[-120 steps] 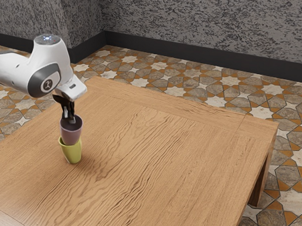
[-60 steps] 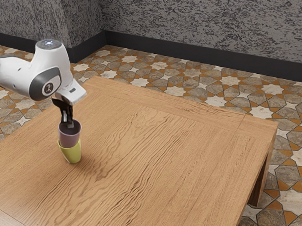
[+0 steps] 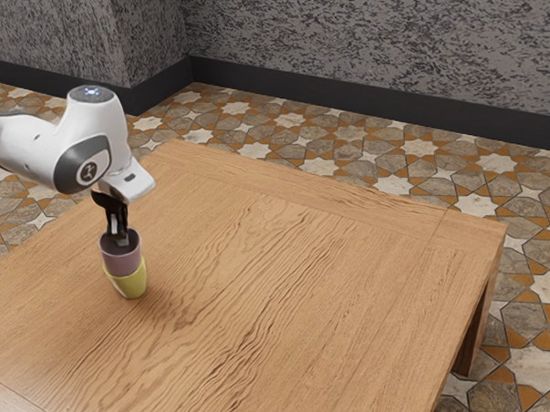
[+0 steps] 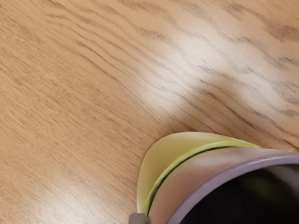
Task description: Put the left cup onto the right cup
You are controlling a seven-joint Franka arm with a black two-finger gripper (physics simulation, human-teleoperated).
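Gripper: the gripper (image 3: pixel 119 233) is standing narrow, its fingers pinching the rim wall of the purple cup (image 3: pixel 119 253), one finger seemingly reaching inside it.
Task's thing: the purple cup is sitting nested inside the yellow-green cup (image 3: pixel 132 280), with the green rim showing as a band around it in the wrist view.
Stack: both cups are resting upright on the table (image 3: pixel 309 262), at the exterior view's left.
Risk, release: if the fingers are opening unevenly, the inner finger is likely dragging the purple cup sideways and tipping the stack.
Risk, lift-off: if the hand is rising before the grip is fully slack, it is probably pulling the purple cup back out, or lifting both cups where they are wedging together.
Risk, seating: the wrist view is hinting at a slight offset between the rims, so the upper cup may be settling crooked.
Edges: the table's left edge is running fairly near the stack; a toppled cup could be rolling off there.
Open room: bare wood is spreading wide toward the exterior view's right and far side, and straight up is looking free.
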